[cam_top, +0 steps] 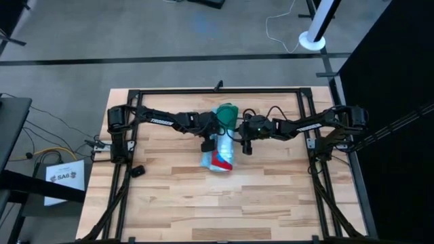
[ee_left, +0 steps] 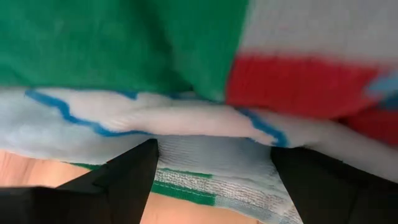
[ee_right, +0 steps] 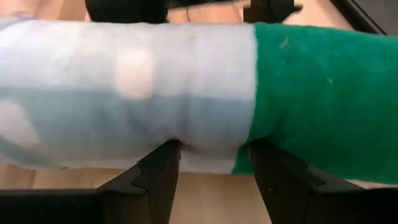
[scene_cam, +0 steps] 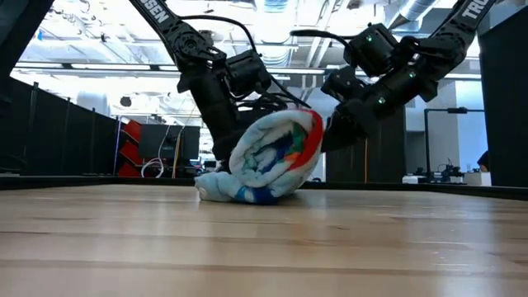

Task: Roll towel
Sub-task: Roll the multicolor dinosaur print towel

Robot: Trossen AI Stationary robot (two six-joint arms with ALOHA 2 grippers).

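Towel [cam_top: 222,144], rolled into a thick bundle on the tabletop [cam_top: 203,203]: green end, pale-blue middle, red patch. Left gripper [ee_left: 211,180] and right gripper [ee_right: 214,171] flank it, jaws spread against the cloth.

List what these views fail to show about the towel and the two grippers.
- High view: both grippers' fingertips, hidden against the towel.
- Low view: the roll's far end, hidden by its near end.
- Left gripper and right gripper, wrist views: towel fills the frame; contact unclear.
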